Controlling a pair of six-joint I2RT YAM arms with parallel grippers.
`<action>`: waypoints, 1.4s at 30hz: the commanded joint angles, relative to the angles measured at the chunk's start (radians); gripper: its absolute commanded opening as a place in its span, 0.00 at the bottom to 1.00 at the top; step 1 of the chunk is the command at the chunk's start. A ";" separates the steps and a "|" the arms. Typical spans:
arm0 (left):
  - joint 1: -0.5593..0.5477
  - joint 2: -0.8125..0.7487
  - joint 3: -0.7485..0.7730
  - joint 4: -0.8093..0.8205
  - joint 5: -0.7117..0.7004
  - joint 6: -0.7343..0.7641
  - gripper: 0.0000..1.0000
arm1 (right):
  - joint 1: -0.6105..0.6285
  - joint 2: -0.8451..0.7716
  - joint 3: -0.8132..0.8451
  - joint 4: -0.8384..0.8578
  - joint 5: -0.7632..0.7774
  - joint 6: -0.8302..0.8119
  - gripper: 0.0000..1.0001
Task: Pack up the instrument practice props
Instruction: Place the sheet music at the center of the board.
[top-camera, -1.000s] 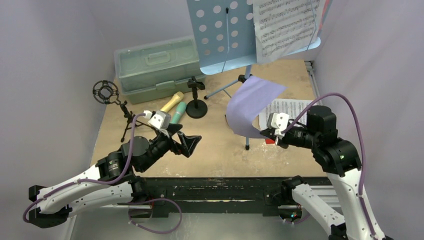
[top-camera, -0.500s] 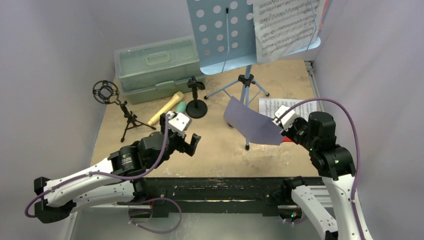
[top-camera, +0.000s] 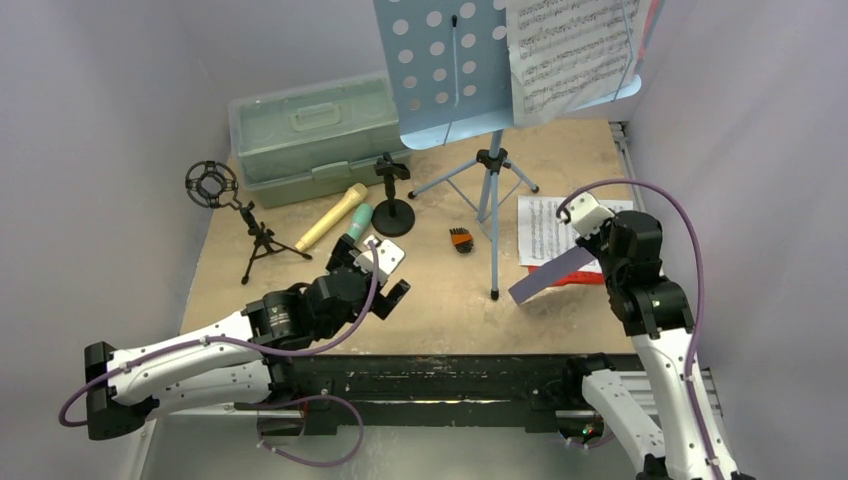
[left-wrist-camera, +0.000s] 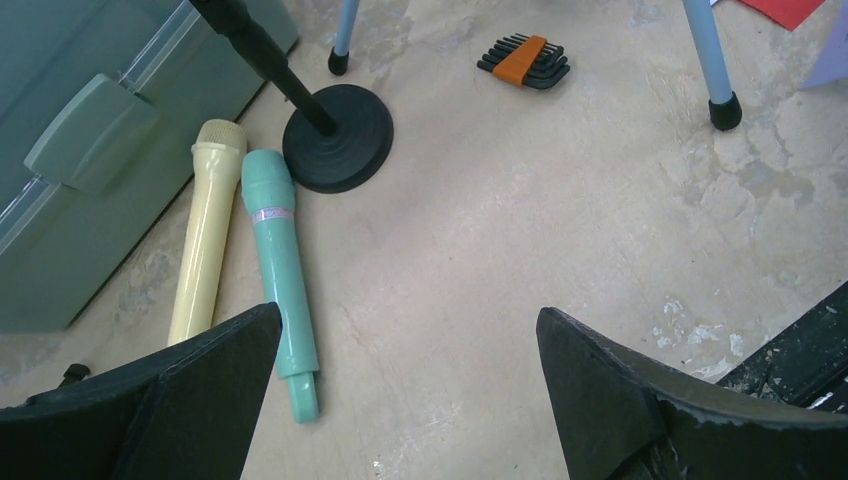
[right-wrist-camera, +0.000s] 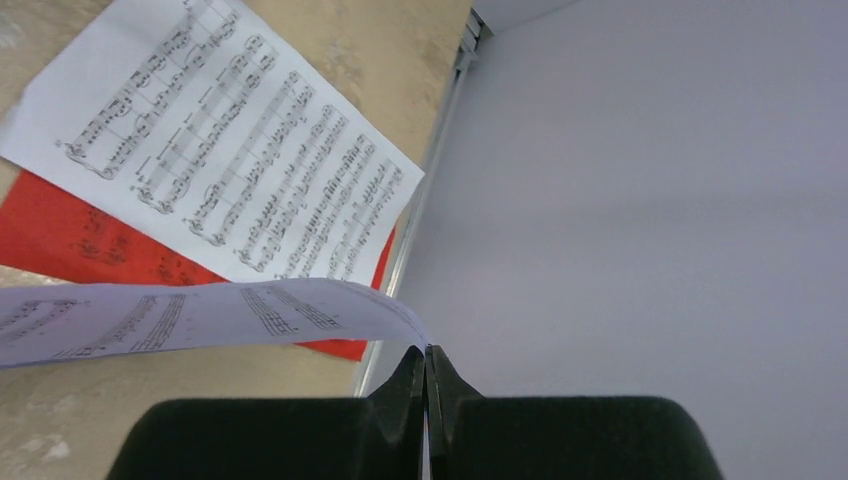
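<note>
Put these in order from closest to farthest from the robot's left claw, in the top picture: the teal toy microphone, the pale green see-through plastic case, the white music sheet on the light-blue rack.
1. Teal toy microphone, just behind the left gripper.
2. Pale green see-through plastic case, back left.
3. White music sheet on the light-blue perforated rack, far back, to the right.

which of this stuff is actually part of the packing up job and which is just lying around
Part of the job: tan microphone, teal microphone, round-base mic holder, ring-top tripod holder, light-blue music rack, white sheet on the rack, white sheet on the table, red sheet, purple sheet in the right gripper.
Lying about: hex key set, pale green case.
</note>
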 joint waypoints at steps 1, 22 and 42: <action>0.000 -0.039 -0.013 0.006 -0.010 0.010 1.00 | -0.038 0.062 0.063 0.143 0.086 -0.053 0.00; 0.115 -0.021 -0.018 0.035 0.184 -0.003 1.00 | -0.303 -0.006 -0.276 0.065 -0.222 -0.336 0.00; 0.127 -0.015 -0.018 0.035 0.212 -0.009 1.00 | -0.322 0.199 -0.420 0.245 -0.157 -0.335 0.00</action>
